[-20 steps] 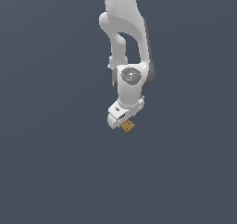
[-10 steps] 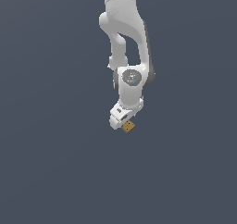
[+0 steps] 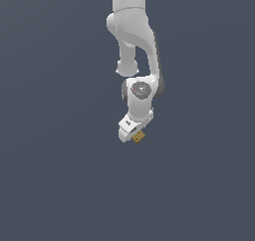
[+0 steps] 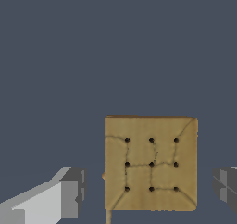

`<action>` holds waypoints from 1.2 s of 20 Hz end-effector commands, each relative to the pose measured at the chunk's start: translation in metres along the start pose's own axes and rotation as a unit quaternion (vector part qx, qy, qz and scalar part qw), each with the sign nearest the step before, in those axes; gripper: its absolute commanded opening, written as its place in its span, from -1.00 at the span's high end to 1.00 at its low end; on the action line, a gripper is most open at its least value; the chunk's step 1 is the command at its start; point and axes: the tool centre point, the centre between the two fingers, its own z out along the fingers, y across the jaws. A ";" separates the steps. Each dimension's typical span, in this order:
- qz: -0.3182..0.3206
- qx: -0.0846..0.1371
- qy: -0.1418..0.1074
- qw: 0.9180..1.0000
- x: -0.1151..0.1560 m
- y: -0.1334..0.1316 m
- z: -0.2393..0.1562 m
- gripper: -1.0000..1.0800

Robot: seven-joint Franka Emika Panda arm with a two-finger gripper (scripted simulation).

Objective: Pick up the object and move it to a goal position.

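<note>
While the gripper [image 3: 130, 134] is held spread around the cube [image 4: 151, 163], untouched by either finger [image 4: 69, 190], closing is called for before lifting.

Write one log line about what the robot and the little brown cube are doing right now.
arm: lowered over cube | gripper: open, a finger on each side | cube: between fingers, gaps both sides, not gripped | stage: before grasp

Flat, even simulator light throughout; both views sharp, with no cast shadows, glare or blur.
</note>
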 end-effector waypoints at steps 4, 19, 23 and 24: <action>-0.001 0.000 0.000 1.000 0.000 0.000 0.019 -0.92; -0.001 -0.001 0.000 1.000 0.000 0.001 0.021 1.00; -0.001 -0.001 0.000 1.000 0.002 -0.002 0.014 1.00; -0.001 -0.001 0.000 1.000 0.003 -0.004 0.011 1.00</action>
